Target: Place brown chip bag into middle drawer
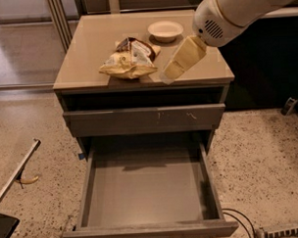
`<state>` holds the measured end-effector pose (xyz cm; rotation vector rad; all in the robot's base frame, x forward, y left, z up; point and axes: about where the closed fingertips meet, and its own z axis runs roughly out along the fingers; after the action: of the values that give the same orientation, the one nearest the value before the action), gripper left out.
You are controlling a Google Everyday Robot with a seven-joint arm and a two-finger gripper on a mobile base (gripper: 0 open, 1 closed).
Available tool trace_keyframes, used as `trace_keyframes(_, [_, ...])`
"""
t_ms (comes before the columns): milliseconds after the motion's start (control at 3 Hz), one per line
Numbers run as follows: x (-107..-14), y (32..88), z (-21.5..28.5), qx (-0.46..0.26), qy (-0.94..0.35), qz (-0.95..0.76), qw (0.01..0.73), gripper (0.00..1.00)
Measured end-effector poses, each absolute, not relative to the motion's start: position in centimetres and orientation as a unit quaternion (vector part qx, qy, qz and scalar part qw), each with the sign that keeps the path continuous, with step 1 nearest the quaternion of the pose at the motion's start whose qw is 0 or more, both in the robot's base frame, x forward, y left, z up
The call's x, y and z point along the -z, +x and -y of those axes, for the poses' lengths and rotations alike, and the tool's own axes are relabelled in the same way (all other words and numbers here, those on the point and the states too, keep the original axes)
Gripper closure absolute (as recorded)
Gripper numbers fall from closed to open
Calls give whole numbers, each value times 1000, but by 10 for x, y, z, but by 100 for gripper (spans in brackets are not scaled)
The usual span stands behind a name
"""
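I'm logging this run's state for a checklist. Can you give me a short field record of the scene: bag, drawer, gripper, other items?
brown chip bag: crumpled, lying on the cabinet top, not held
middle drawer: pulled out, bare grey floor showing
gripper: over the top's front right area, close to the bag's right edge
white bowl: on the top, behind the bag
scratched drawer front: shut, above the open drawer
task status: bag not yet in the drawer
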<state>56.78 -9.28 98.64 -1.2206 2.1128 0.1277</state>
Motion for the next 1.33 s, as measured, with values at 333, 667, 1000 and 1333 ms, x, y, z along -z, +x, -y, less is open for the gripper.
trace_keyframes(333, [-986,568,93,-49,-469,-813,342,0])
trace_keyframes(667, [-973,589,77,-38,-463,-817,341,0])
trace_keyframes(1000, [-939,624,50,-37,-454,-819,348,0])
trace_keyframes(1333, [-907,661,13,-44,-452,-814,362,0])
